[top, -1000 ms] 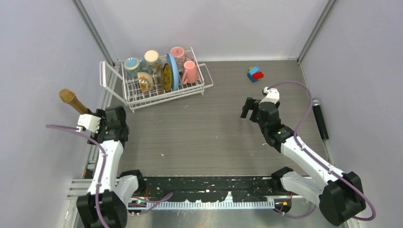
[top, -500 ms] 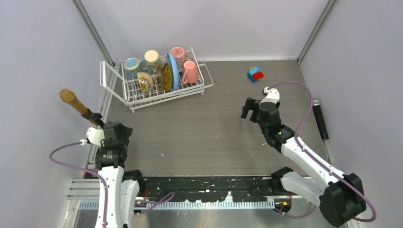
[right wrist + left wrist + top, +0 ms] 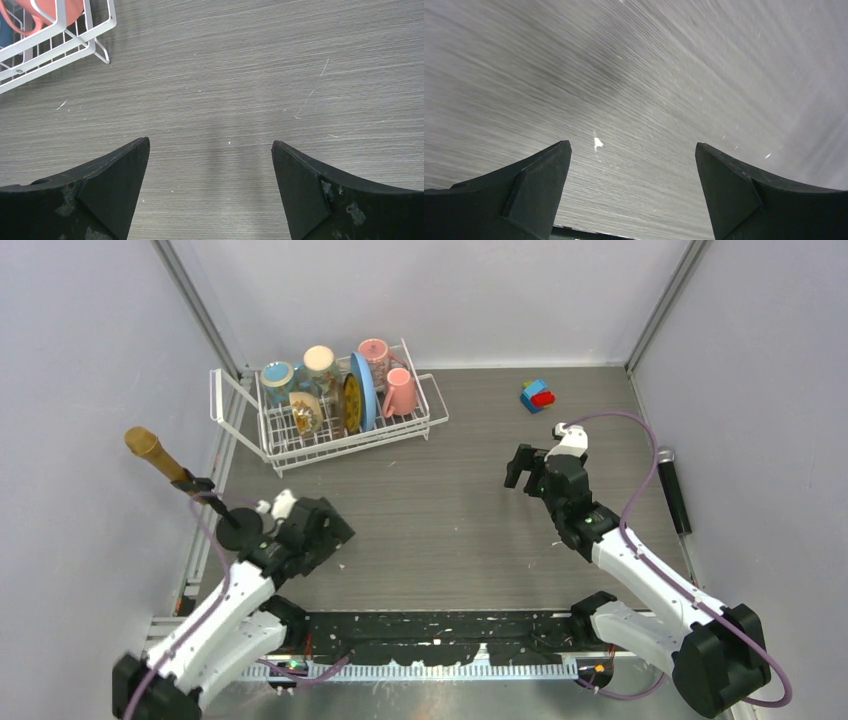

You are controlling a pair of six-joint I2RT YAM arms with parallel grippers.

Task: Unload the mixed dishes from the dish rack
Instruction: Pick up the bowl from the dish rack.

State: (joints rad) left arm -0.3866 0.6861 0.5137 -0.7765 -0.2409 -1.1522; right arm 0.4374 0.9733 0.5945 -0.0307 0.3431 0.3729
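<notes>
Wire dish rack (image 3: 350, 443) cradles round dishes (image 3: 365, 390) on grey, fine-grained table (image 3: 450, 530).

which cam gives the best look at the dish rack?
Top external: the whole dish rack shows, dishes inside. Right wrist catches only one corner and a pink mug edge. Left wrist shows only blurred table.

Left hand (image 3: 631, 192) fingers (image 3: 534, 192) spread wide, nothing between; blurred grey table (image 3: 649, 75) below, white fleck (image 3: 597, 143).
</notes>
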